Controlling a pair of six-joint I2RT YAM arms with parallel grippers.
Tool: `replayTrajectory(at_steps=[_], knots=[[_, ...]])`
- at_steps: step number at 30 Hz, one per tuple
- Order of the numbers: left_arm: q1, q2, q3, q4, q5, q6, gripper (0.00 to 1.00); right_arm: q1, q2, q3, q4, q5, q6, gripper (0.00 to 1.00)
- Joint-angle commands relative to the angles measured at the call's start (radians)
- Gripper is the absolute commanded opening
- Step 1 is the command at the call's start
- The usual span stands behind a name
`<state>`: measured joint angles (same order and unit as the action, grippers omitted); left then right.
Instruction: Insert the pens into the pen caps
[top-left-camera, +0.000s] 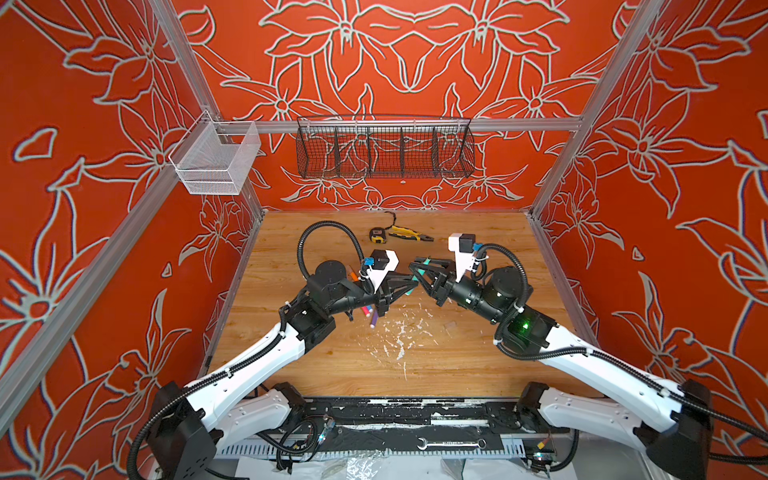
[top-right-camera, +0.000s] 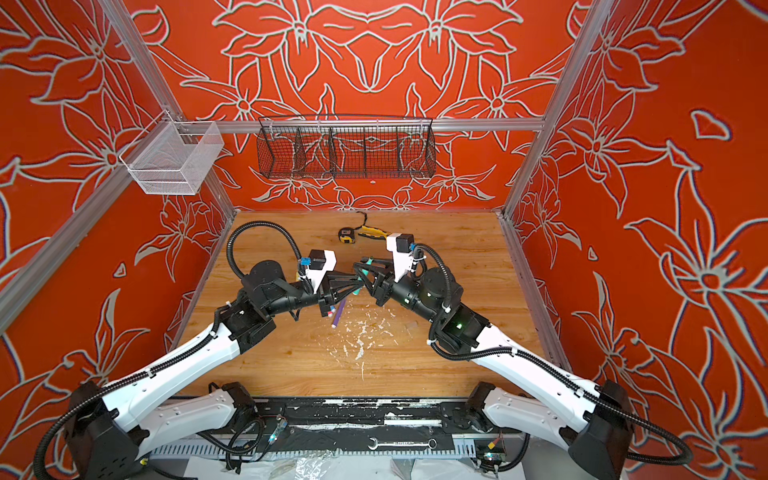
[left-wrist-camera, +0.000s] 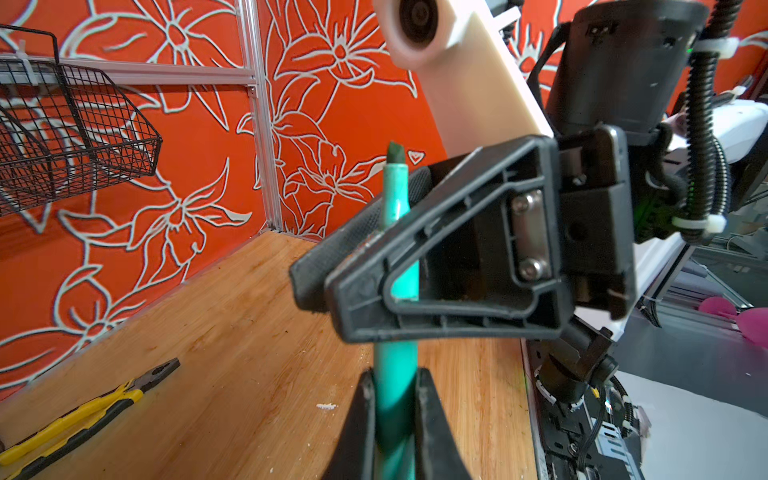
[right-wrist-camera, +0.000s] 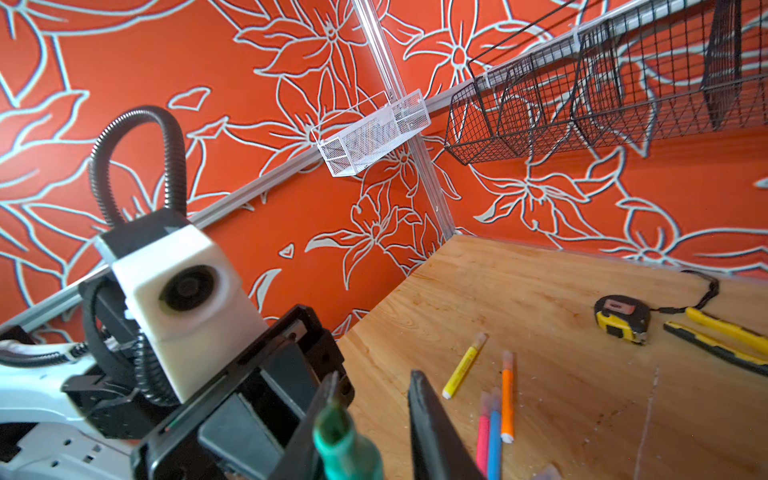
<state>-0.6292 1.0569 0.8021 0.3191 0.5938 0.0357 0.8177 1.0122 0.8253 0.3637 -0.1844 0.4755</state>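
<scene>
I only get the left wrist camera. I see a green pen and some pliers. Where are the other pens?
Observer: Four lie on the table in the right wrist view: a yellow pen, an orange pen, a pink pen and a blue pen.
Operator: Is there a purple one too?
Observer: Yes. In a top view the purple pen lies next to the white flecks.
Operator: What's by the pliers?
Observer: A yellow tape measure, right beside them.
</scene>
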Motion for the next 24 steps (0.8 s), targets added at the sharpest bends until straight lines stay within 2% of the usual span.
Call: replayTrajectory(at_steps=[1, 3, 6, 11, 14, 18, 24], knots=[[-0.003, -0.012, 0.006, 0.012, 0.062, 0.039, 0.00, 0.000, -0.003, 0.012, 0.014, 0.010, 0.000, 0.18], [-0.003, -0.019, 0.003, 0.012, 0.051, 0.041, 0.00, -0.001, 0.001, 0.017, 0.009, 0.005, -0.002, 0.09], [-0.004, -0.023, -0.003, 0.017, 0.048, 0.041, 0.02, -0.001, 0.008, 0.025, 0.007, -0.011, 0.003, 0.00], [-0.004, -0.013, 0.005, 0.015, 0.045, 0.033, 0.27, 0.007, 0.031, 0.035, 0.030, -0.057, 0.025, 0.00], [-0.004, -0.006, 0.010, 0.011, 0.039, 0.030, 0.35, 0.025, 0.052, 0.047, 0.035, -0.066, 0.021, 0.00], [-0.004, -0.003, 0.016, 0.003, 0.028, 0.033, 0.36, 0.045, 0.074, 0.064, 0.033, -0.067, 0.010, 0.00], [-0.004, -0.003, 0.017, -0.007, 0.027, 0.046, 0.29, 0.053, 0.079, 0.067, 0.032, -0.058, 0.005, 0.00]])
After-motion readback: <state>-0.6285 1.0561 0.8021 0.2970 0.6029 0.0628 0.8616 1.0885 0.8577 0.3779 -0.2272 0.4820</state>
